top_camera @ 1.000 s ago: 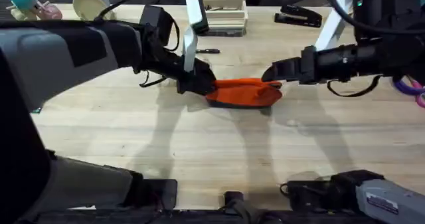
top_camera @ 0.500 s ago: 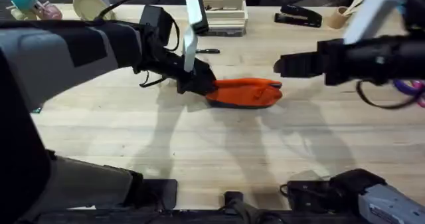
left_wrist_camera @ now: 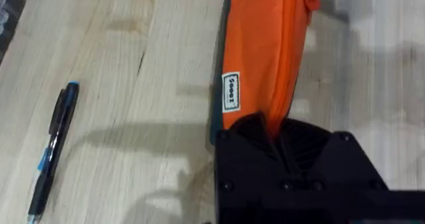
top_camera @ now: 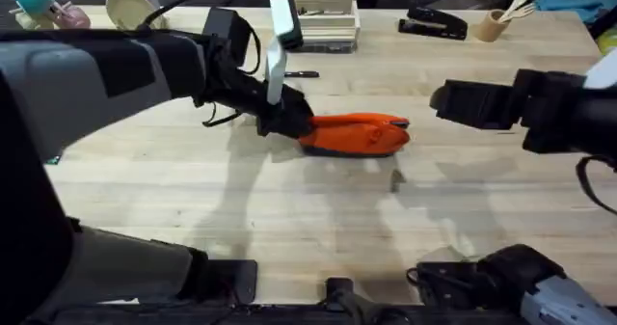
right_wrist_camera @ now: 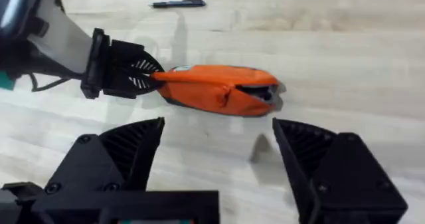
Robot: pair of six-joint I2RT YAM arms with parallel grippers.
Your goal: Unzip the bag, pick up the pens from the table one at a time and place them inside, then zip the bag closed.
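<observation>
The bag (top_camera: 352,134) is on its side just above the middle of the overhead frame, held a little above the pale wooden counter (top_camera: 289,209). The left end effector (top_camera: 289,122) is clenched on the bag's left end; in the left wrist view the orange cloth runs straight into its black fingers and puckers there. The right end effector (right_wrist_camera: 219,141) stands released, jaws spread wide, well apart from the bag, at the right of the overhead frame. In its own wrist view the bag's far end gapes a little, with a dark slit at the mouth, so the zip looks at least partly undone there, though I cannot tell how far along it runs.

The bag is soft cloth, light and limp. It will likely fold and slide unless one end is pinned, so the present hold on the left end seems the right anchor. The small pull at the right end is probably the place to take for zipping.

The pen (top_camera: 302,74) lies alone on the counter above the bag in the overhead frame, near the upper middle. It is thin, stiff and light, and likely to roll or slip. A pinch across its middle would probably keep it level.
</observation>
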